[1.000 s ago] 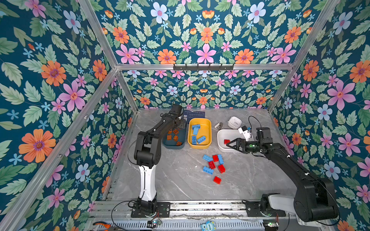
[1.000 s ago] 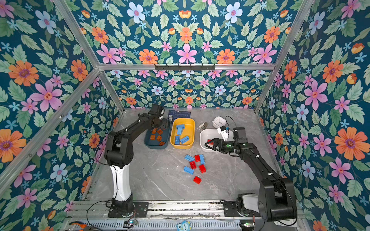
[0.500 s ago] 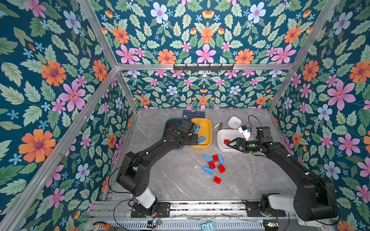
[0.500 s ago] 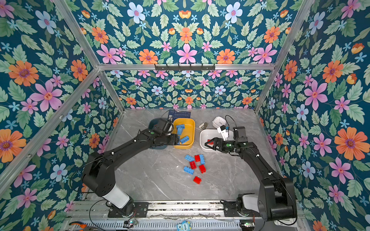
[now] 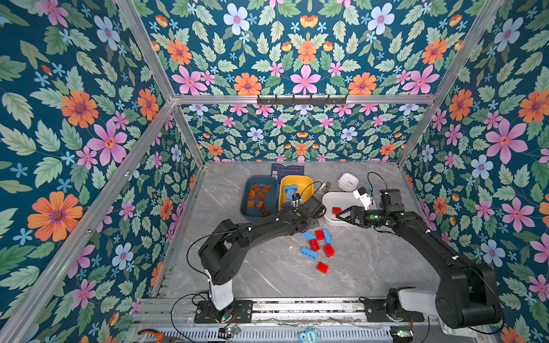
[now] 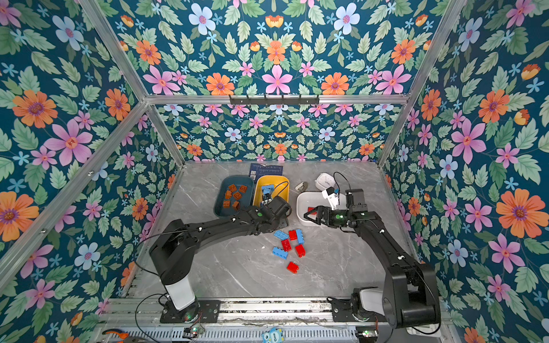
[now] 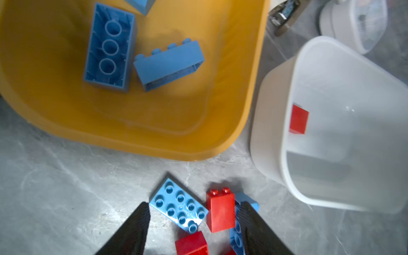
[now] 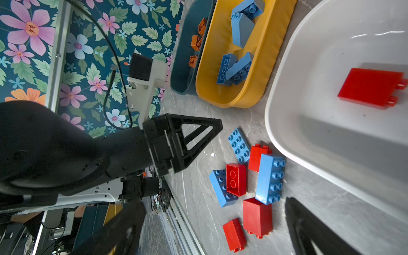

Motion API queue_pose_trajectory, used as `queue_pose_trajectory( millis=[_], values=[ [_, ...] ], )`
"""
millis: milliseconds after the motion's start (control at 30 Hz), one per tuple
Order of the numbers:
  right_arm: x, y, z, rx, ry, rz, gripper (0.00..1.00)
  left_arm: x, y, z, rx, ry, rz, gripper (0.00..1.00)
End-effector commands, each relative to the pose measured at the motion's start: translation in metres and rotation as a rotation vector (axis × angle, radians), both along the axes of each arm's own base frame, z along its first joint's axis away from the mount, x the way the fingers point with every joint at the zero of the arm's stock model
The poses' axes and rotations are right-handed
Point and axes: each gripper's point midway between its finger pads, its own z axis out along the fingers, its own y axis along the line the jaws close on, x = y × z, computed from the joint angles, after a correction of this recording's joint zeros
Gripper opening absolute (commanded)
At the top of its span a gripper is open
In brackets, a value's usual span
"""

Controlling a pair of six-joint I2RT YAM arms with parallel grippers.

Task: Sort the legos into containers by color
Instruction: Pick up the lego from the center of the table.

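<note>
Top views first. The left arm point(image 5: 261, 228) has swung off the teal tub point(image 5: 244, 212), across the yellow tub point(image 5: 303, 179), and now reaches down at the loose pile point(image 5: 314, 245). Its jaws are hidden under the wrist here. The right gripper point(image 5: 341, 215) hasn't budged and is spread wide over the white tub point(image 5: 325, 208).

The teal tub holds the brown bricks point(image 5: 260, 196), the yellow tub holds the blue bricks point(image 5: 290, 190), and the white tub holds a single red brick point(image 5: 336, 210). The pile is three blue and four red, lying on the table point(image 5: 267, 267) in front of the tubs.

Left wrist next. The left gripper point(image 7: 194, 207) is part-open, jaws either side of a flat blue brick and an upright red one, pinching neither as far as I can see. The yellow tub's far end is cut off.

Right wrist last. Its own jaws sit blurred at the frame edge, far apart, with nothing held. The teal tub is mostly hidden behind the yellow one.
</note>
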Motion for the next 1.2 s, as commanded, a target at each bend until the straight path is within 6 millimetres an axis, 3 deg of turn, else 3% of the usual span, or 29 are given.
queue_pose_trajectory(
  millis=[0, 267, 633, 900, 1167],
  values=[
    [-0.002, 0.000, -0.003, -0.009, -0.005, 0.013, 0.99, -0.001, 0.011, -0.010, 0.045, 0.014, 0.121, 0.66],
    [-0.003, 0.000, -0.008, -0.017, 0.000, 0.029, 0.99, -0.013, 0.004, -0.044, 0.073, 0.082, 0.170, 0.62],
    [-0.004, 0.001, -0.014, -0.015, 0.009, 0.041, 0.99, -0.020, 0.005, -0.065, 0.120, 0.127, 0.214, 0.55],
    [-0.005, 0.001, -0.014, -0.014, 0.010, 0.043, 0.99, -0.034, 0.005, -0.067, 0.171, 0.151, 0.193, 0.52],
    [-0.006, 0.001, -0.015, -0.012, 0.007, 0.041, 0.99, -0.042, 0.013, -0.070, 0.253, 0.168, 0.152, 0.42]
  ],
)
